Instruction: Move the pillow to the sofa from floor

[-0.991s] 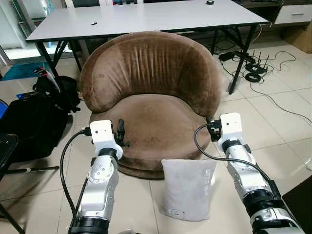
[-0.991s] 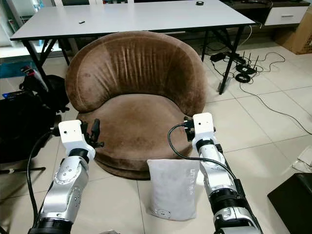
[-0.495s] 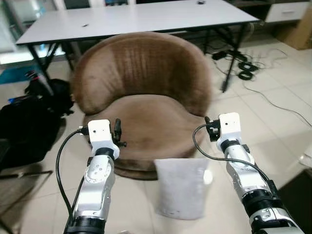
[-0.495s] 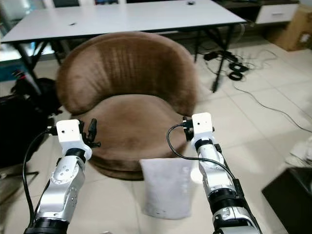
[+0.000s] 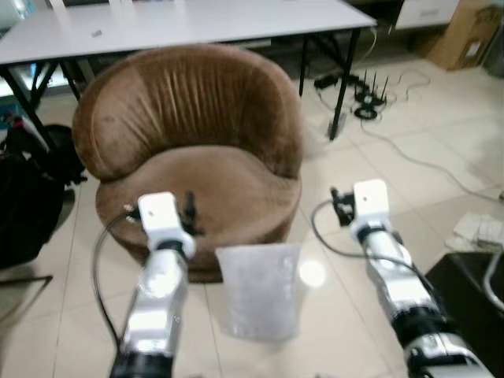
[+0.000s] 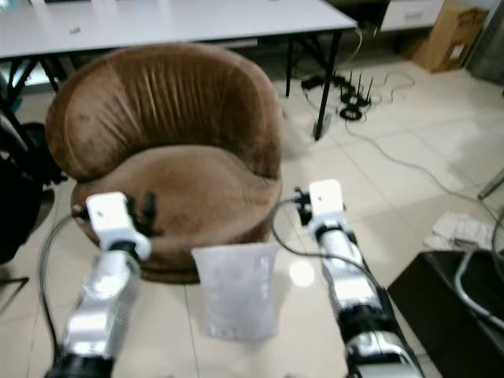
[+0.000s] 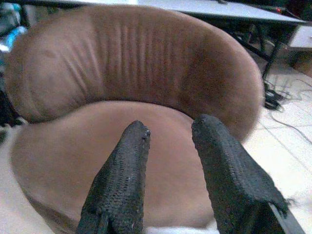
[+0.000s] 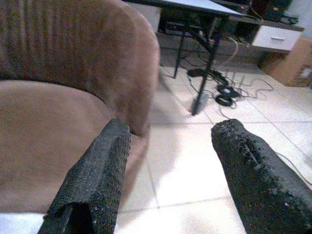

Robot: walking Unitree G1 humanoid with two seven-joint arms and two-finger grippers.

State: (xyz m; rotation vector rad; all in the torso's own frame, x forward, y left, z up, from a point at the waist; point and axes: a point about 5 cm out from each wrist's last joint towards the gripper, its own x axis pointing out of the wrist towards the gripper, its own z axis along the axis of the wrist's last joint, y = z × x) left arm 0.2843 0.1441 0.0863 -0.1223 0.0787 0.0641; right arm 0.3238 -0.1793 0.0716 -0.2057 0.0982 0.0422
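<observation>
A pale grey pillow (image 5: 260, 287) stands upright on the tiled floor, leaning against the front of the round brown sofa chair (image 5: 193, 150). My two arms reach forward on either side of it. The left gripper (image 5: 189, 213) hovers over the front left of the seat cushion. In the left wrist view its fingers (image 7: 124, 165) are a little apart, with nothing between them. Off the seat's front right edge, above the floor, the right gripper (image 5: 337, 206) is open wide and empty, and its fingers (image 8: 97, 170) frame the sofa's side and the tiles.
A white table (image 5: 197, 20) on black legs stands behind the sofa. A black bag (image 5: 24, 205) lies to the left. Cables and routers (image 5: 362, 102) trail over the floor at the right rear. Loose papers (image 5: 476, 228) and a black box (image 5: 472, 287) are to the right.
The whole picture has slid left and blurred, so the camera has turned or moved to the right. Both arms keep the same pose and the pillow stays against the sofa.
</observation>
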